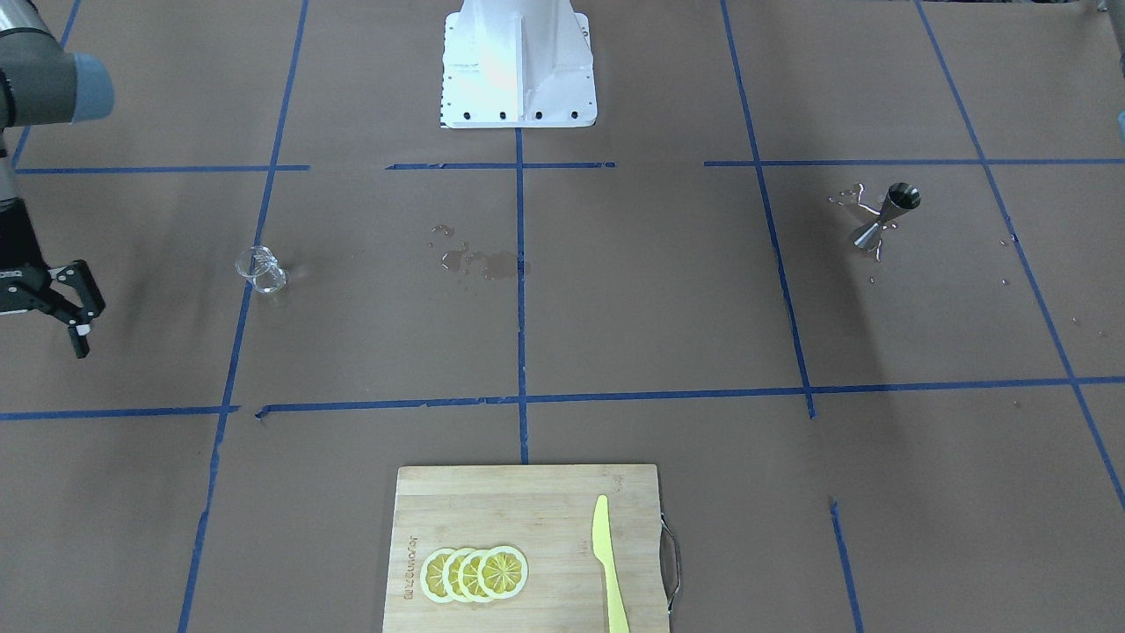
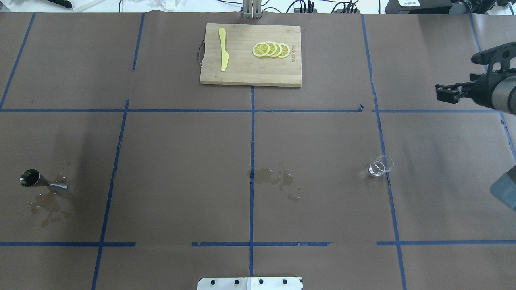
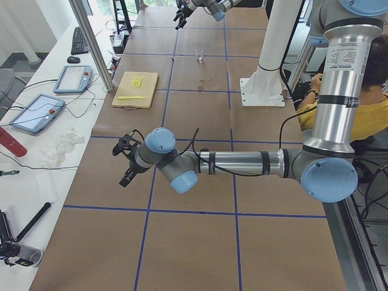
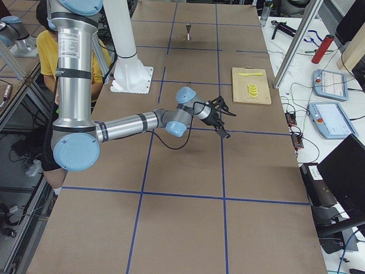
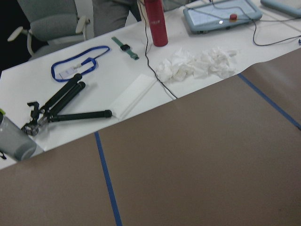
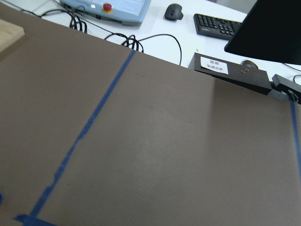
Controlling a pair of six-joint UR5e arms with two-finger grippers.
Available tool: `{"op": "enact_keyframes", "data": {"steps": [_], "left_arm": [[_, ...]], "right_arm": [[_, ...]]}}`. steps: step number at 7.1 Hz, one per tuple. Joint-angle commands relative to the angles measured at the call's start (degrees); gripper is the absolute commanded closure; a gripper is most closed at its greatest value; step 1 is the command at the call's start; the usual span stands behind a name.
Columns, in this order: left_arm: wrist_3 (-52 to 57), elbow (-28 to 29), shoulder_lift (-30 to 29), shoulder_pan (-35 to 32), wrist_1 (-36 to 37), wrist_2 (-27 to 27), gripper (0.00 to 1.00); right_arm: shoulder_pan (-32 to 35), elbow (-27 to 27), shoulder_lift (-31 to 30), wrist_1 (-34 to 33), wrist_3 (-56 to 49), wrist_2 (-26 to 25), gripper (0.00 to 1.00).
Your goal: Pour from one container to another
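Note:
The clear glass cup (image 2: 380,165) stands upright on the brown table, on the robot's right side; it also shows in the front view as the cup (image 1: 260,268). The silver hourglass jigger (image 2: 42,180) stands far off on the robot's left side, in a wet patch; it appears again as the jigger (image 1: 886,215). My right gripper (image 2: 459,76) hovers open and empty beyond and to the right of the cup, well apart from it, seen too as the right gripper (image 1: 61,308). My left gripper (image 3: 126,160) shows only in the exterior left view, open and empty.
A wooden cutting board (image 2: 242,72) with lemon slices (image 2: 271,49) and a yellow knife (image 2: 223,54) lies at the far middle edge. A wet spill (image 2: 276,179) marks the table centre. The white robot base (image 1: 518,61) stands at the near edge.

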Motion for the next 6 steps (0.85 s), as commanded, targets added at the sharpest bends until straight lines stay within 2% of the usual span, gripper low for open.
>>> {"op": "enact_keyframes", "data": {"steps": [1, 2, 4, 5, 6], "left_arm": [[9.7, -5.3, -0.1, -1.4, 22.0, -2.1, 0.00], [13.3, -8.3, -0.2, -2.9, 28.7, -2.5, 0.00], [13.9, -10.6, -0.1, -3.0, 37.8, -5.3, 0.00], [13.9, -10.8, 0.1, -2.9, 38.6, -6.4, 0.00], [13.9, -13.1, 1.8, -2.9, 39.6, -6.6, 0.00]], "right_arm": [[13.6, -0.9, -0.1, -12.2, -18.7, 17.1, 0.00], [18.5, -1.1, -0.7, -18.0, -28.3, 22.5, 0.00], [25.0, -3.3, -2.1, -26.4, -33.2, 31.1, 0.00], [27.5, -5.5, -4.1, -26.6, -34.7, 37.4, 0.00], [28.5, -5.7, -6.6, -25.8, -36.0, 39.6, 0.00]]}}
